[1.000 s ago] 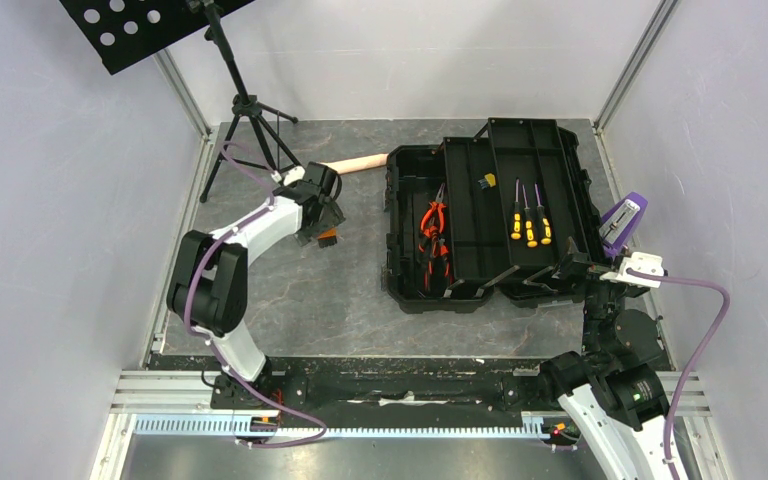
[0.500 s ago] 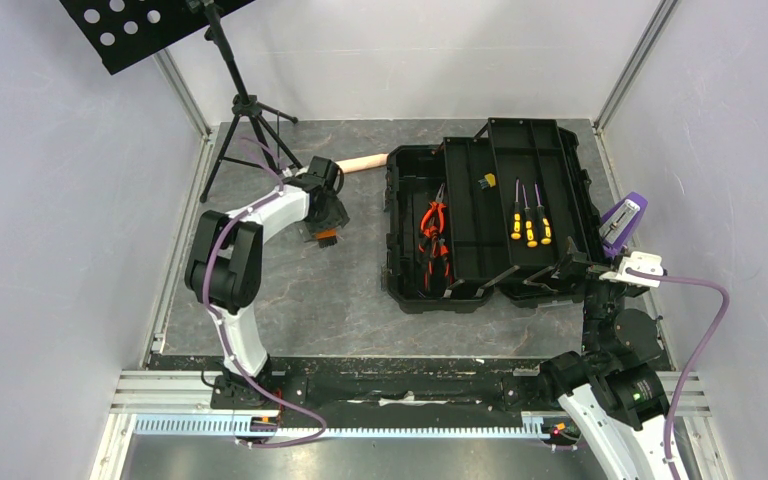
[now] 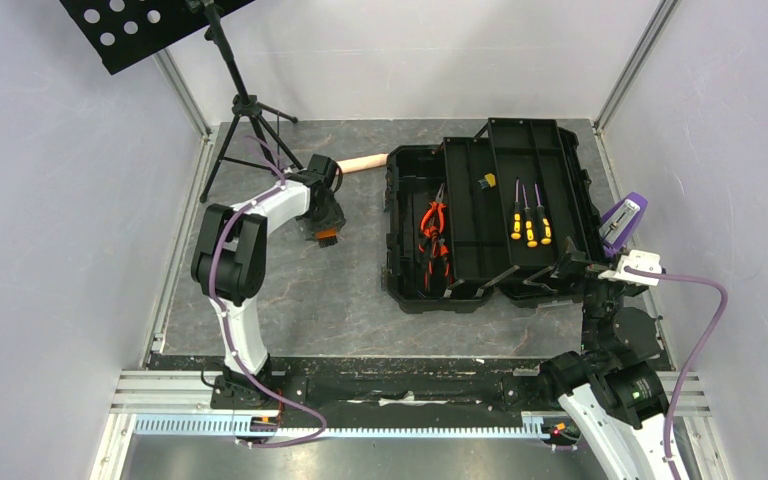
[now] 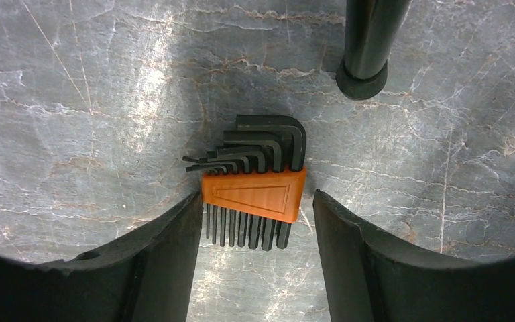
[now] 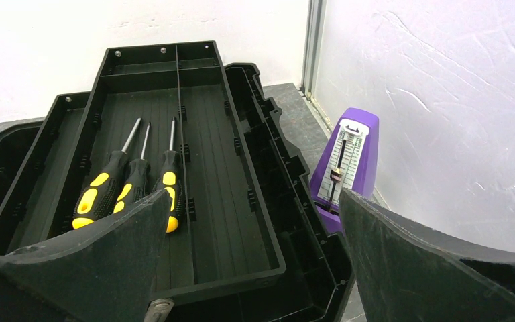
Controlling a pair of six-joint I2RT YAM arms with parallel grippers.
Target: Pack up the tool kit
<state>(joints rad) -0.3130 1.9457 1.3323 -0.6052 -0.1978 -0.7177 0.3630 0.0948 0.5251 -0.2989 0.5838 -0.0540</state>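
the left gripper (image 4: 258, 201) is held low over the table (image 3: 310, 290), pointing down at a set of hex keys (image 4: 251, 191) in an orange holder. its fingers (image 4: 174, 255) are spread, one on each side of the holder and just beside it; whether either finger touches the holder cannot be told. the set lies flat on the table, well apart from the toolbox (image 3: 397, 235), with the rubber foot of a black stand (image 4: 365, 60) near it. a wooden handle (image 3: 360, 163) is seen on the table between the stand and the toolbox.

the toolbox lies open at the right side of the table. orange and black pliers (image 3: 433, 235) are seen in its left part, and three yellow and black screwdrivers (image 5: 127, 191) lie side by side in the long tray (image 5: 221, 201) next to it.

the right gripper (image 5: 255, 198) is held at the near right corner of the toolbox, its fingers spread wide with nothing pinched between them. a purple metronome (image 5: 345, 168) stands upright just beside the right wall of the toolbox.
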